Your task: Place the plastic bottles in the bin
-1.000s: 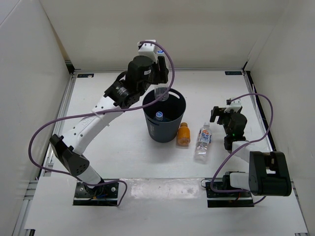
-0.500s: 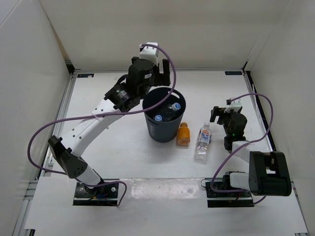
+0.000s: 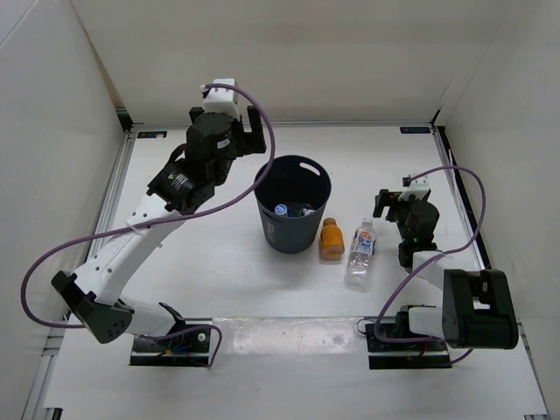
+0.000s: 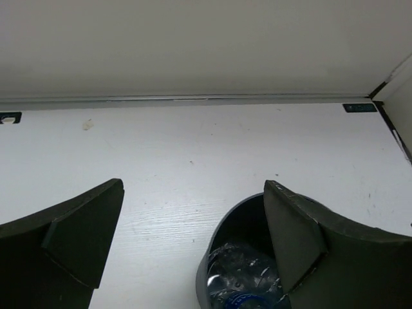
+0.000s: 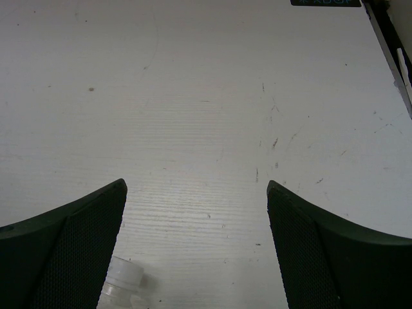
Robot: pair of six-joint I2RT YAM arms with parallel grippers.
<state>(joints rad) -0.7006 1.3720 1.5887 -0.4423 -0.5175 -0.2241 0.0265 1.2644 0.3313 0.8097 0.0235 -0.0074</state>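
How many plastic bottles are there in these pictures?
4. Inside the bin: a blue-capped bottle and a second bottle beside it. On the table right of the bin: the orange bottle, then the labelled clear bottle. The bin could hide more.

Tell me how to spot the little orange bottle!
Find the round dark bin in the middle of the white table. Just to its right sits a short bottle. It is the only orange one, cap and all; its neighbour is clear with a white label.

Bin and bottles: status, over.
Both jaws open, empty. Bottles inside round dark blue-grey plastic bin; short orange bottle, clear labelled bottle outside, beside it. Nothing blocking.
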